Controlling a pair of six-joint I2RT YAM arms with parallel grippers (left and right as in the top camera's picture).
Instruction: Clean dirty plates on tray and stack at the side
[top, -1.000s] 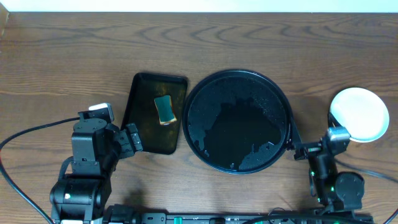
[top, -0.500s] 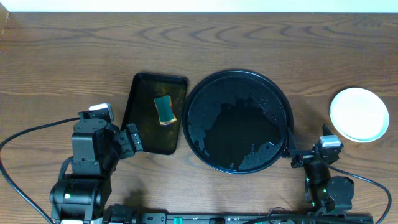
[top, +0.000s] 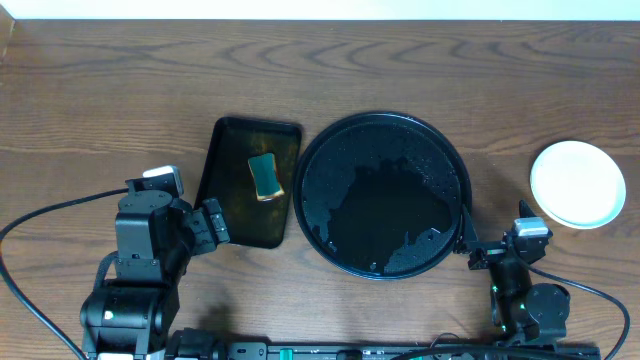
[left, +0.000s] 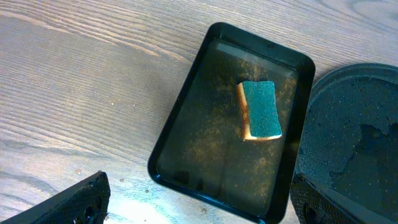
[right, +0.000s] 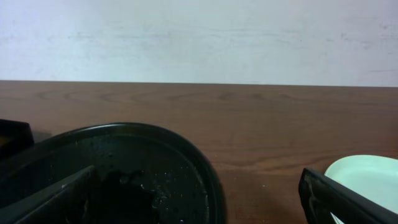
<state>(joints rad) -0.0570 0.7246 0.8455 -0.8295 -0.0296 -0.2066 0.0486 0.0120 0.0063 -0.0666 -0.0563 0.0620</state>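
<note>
The round black tray sits mid-table with no plates on it; it also shows in the right wrist view. A stack of pale plates rests on the bare wood at the right; its edge shows in the right wrist view. I cannot tell how many plates are in the stack. My right gripper is open and empty at the front, between the tray and the stack. My left gripper is open and empty at the front left.
A rectangular black tray holds a teal-and-yellow sponge left of the round tray; both show in the left wrist view, tray and sponge. A cable runs along the front left.
The right arm moved down one second ago and has held still since. The left arm has not moved.
</note>
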